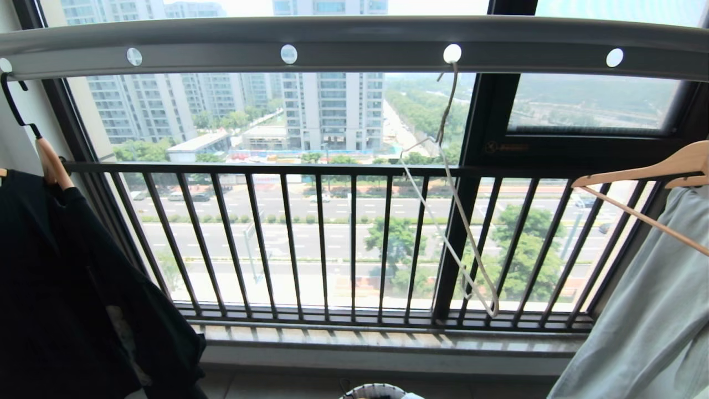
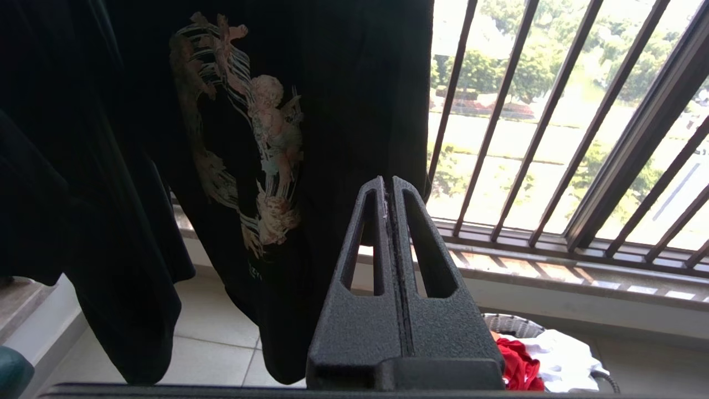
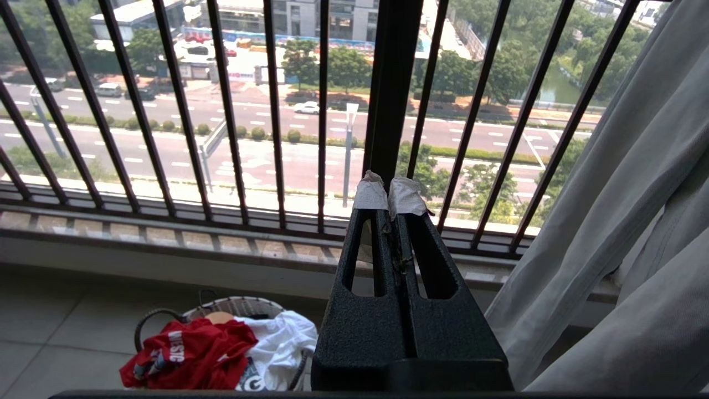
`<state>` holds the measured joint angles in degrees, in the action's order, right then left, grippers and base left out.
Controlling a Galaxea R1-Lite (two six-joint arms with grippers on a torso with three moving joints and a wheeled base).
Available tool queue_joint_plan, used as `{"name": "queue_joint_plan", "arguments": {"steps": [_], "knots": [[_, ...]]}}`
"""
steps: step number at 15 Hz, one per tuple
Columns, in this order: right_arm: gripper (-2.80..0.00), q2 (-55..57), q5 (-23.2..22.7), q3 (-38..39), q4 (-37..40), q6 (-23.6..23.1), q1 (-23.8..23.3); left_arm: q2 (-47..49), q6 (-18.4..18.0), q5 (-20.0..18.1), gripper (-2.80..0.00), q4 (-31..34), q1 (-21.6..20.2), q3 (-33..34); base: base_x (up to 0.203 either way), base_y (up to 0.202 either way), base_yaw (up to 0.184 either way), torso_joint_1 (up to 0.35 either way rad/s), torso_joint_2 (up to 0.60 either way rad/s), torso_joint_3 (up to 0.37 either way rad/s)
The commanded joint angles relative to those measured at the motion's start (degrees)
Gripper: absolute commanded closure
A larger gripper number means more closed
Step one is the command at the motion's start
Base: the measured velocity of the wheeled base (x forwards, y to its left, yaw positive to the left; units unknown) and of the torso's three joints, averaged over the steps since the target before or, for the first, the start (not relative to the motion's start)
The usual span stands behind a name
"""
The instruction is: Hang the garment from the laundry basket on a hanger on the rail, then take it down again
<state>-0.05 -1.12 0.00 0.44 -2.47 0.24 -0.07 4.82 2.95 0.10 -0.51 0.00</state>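
Balcony window with a dark barred railing filled the head view; neither of my arms showed in it. Overhead ran the rail (image 1: 354,47), grey, with round holes along its face. From 1 hole the hanger (image 1: 451,210) dangled, thin white wire, tilted, bare. A black shirt (image 1: 72,288) hung at left, a pale garment (image 1: 648,310) on a wooden hanger (image 1: 642,172) at right. Only the top edge of the laundry basket (image 1: 376,391) showed, low centre.

Left wrist view: my left gripper (image 2: 389,185) had its fingers pressed together, empty, level with the black shirt's print. The basket sat beyond and below the fingertips, a red scrap of the garment (image 2: 518,366) visible beside the white garment (image 2: 559,360).

Right wrist view: my right gripper (image 3: 388,194), tips taped white, was likewise closed on nothing. The garment lay crumpled over the basket's near side, red with white lettering, no clear long axis, below the fingertips and toward my left. Judgement: both grippers stood well apart from it, neither clearly nearer; either must open and descend.
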Motion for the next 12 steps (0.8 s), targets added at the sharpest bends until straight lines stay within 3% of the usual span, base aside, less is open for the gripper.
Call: {"name": "queue_joint_plan", "arguments": {"steps": [1, 12], "knots": [[0.0, 0.14, 0.07, 0.0, 0.0, 0.01, 0.02, 0.07, 0.02, 0.04, 0.0, -0.01, -0.02, 0.0, 0.0, 0.0, 0.0, 0.0, 0.0, 0.0], [0.0, 0.14, 0.15, 0.0, 0.0, 0.54, 0.02, 0.07, 0.02, 0.04, 0.0, -0.01, -0.02, 0.0, 0.0, 0.0, 0.0, 0.0, 0.0, 0.0]]}}
